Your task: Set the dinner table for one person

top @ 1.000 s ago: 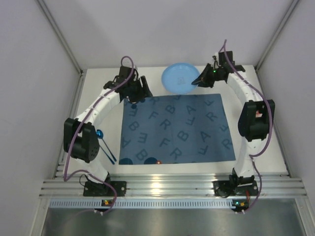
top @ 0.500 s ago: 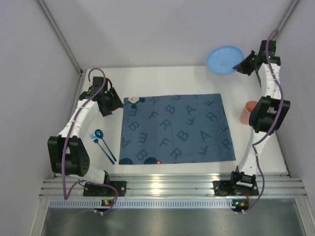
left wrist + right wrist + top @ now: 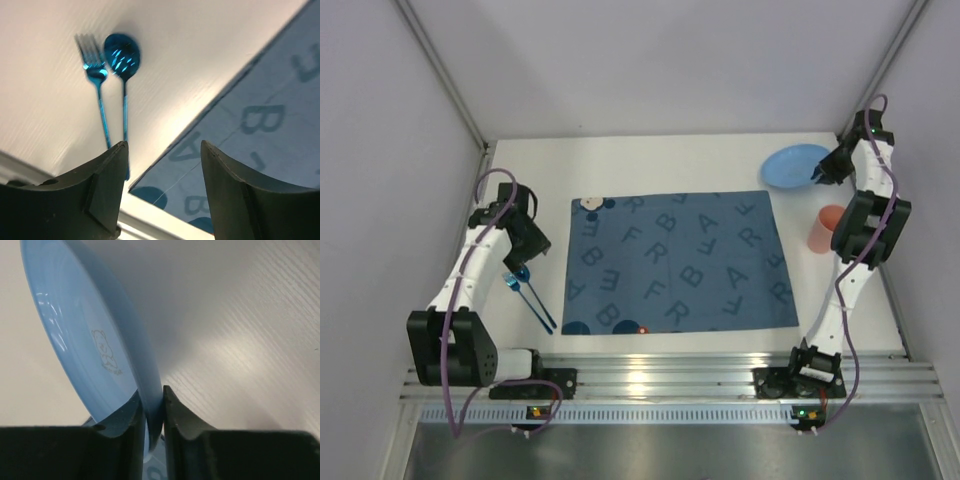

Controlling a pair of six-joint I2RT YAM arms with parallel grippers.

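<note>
My right gripper (image 3: 823,172) is shut on the rim of a light blue plate (image 3: 793,165) at the back right of the white dinner table (image 3: 650,160). In the right wrist view the plate (image 3: 85,330) stands tilted on edge between the pads of the gripper (image 3: 154,396). My left gripper (image 3: 527,243) is open and empty, just above a shiny blue fork (image 3: 508,283) and spoon (image 3: 523,273) that lie left of the blue letter-printed placemat (image 3: 680,260). The left wrist view shows the fork (image 3: 91,60), the spoon (image 3: 122,52) and the open gripper (image 3: 162,150).
A salmon-pink cup (image 3: 823,229) stands on the table right of the placemat, partly behind my right arm. The silver slotted rail (image 3: 650,382) runs along the near edge. Grey walls close in the left, back and right sides.
My right arm has carried the plate from the back middle to the back right, first up, then lower. My left arm has drawn back from the placemat's far left corner to over the cutlery.
</note>
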